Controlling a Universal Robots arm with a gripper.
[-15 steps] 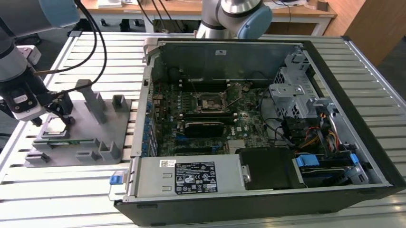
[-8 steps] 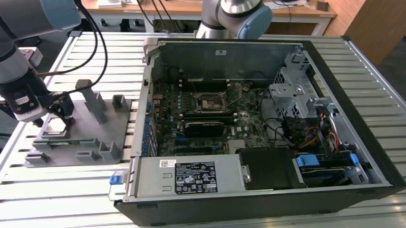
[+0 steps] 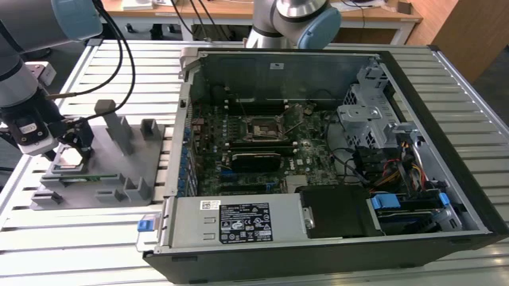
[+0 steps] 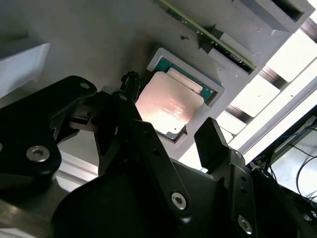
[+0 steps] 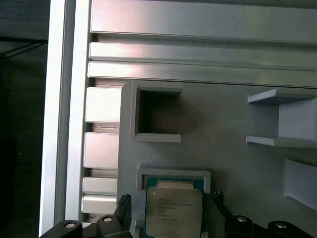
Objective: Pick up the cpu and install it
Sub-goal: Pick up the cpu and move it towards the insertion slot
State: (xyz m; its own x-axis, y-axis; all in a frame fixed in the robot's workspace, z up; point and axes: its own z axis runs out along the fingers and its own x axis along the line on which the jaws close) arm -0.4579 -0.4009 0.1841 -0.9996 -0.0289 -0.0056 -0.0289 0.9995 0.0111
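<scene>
So the cpu (image 5: 173, 212) is sitting flat in its little pocket on the grey holder tray (image 3: 119, 179), out on the bench (image 3: 95, 250) next to the computer case (image 3: 334, 262). The claw (image 3: 71, 149) hangs right over it, wide open. Its fingers (image 4: 212, 141) are either side of the chip, not pinching it as far as I can tell. The socket (image 3: 263, 127) is well apart, inside the case.

We have the cpu (image 4: 168, 106) lying in a recess of the fixture (image 3: 111, 173), on the table (image 3: 80, 250), at the exterior view's left of the computer case (image 3: 318, 256). Gripper (image 3: 71, 148) over the cpu, fingers spread, one each side. Memory stick (image 4: 208, 37) in a fixture slot just beside the recess.
</scene>
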